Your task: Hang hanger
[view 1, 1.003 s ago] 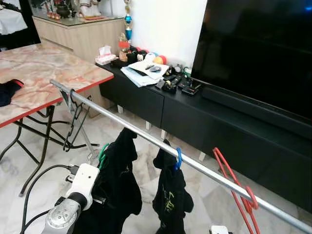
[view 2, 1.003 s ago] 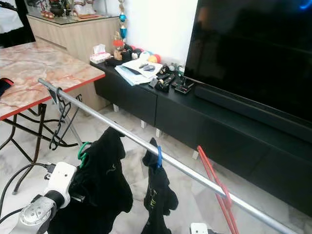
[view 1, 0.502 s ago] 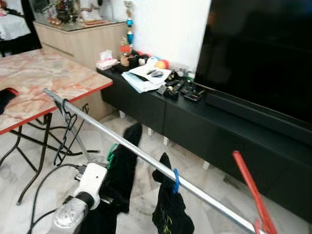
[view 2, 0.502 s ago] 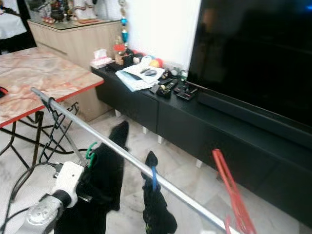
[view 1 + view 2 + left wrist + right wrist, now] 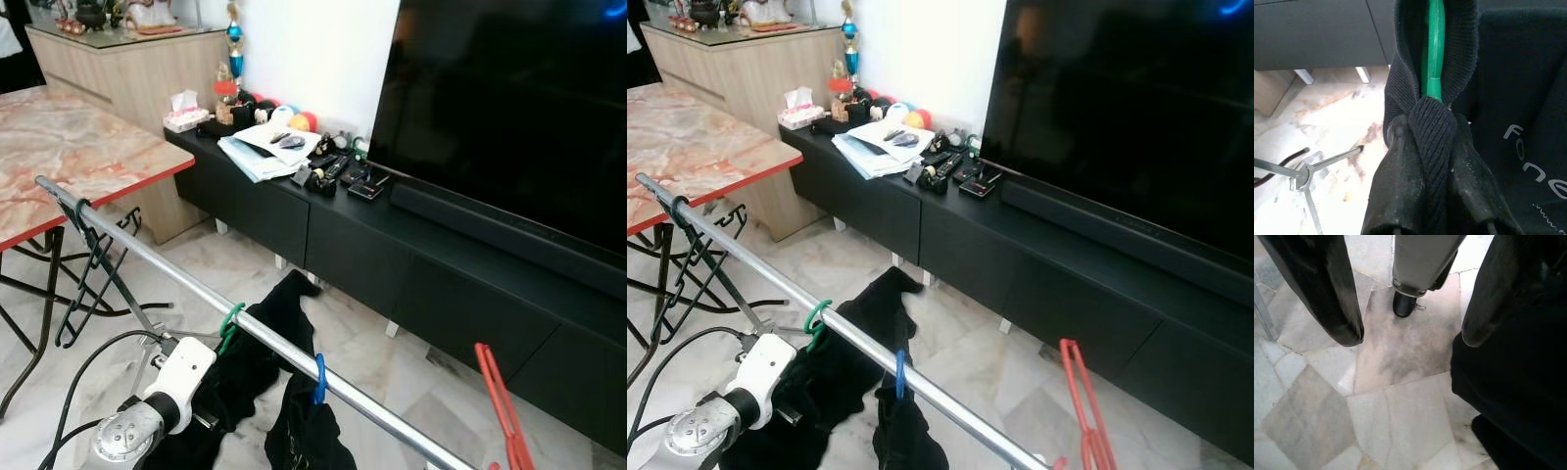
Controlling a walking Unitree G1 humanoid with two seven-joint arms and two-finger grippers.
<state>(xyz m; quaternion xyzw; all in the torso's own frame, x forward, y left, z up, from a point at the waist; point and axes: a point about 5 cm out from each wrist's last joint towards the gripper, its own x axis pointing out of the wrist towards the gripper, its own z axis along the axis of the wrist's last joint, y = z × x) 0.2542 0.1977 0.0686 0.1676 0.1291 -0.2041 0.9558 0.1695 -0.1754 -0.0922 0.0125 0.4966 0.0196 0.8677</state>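
Observation:
A silver rail (image 5: pixel 176 282) runs from the far left down to the near right. A green hanger (image 5: pixel 231 321) has its hook over the rail and carries a black shirt (image 5: pixel 279 318). My left gripper (image 5: pixel 1432 161) is shut on the shirt's ribbed collar, which wraps the green hanger's neck (image 5: pixel 1434 44). My left wrist (image 5: pixel 147 411) sits just below the rail. A blue hanger (image 5: pixel 318 379) with another black garment (image 5: pixel 309 436) hangs further along, and a red hanger (image 5: pixel 500 411) hangs beyond that. My right gripper (image 5: pixel 1410 340) hangs open over the marble floor, beside dark cloth (image 5: pixel 1513 396).
A black TV cabinet (image 5: pixel 411 264) with a large dark screen (image 5: pixel 509 108) stands behind the rail, and papers and remotes (image 5: pixel 294 157) lie on it. A marble-topped folding table (image 5: pixel 69 157) is at the left. A grey post on a black foot (image 5: pixel 1405 303) stands on the floor.
The camera has shifted, so the rail and blue hanger sit lower and further left. The black shirt on the green hanger has swung out toward the cabinet. My left gripper stays at the green hanger.

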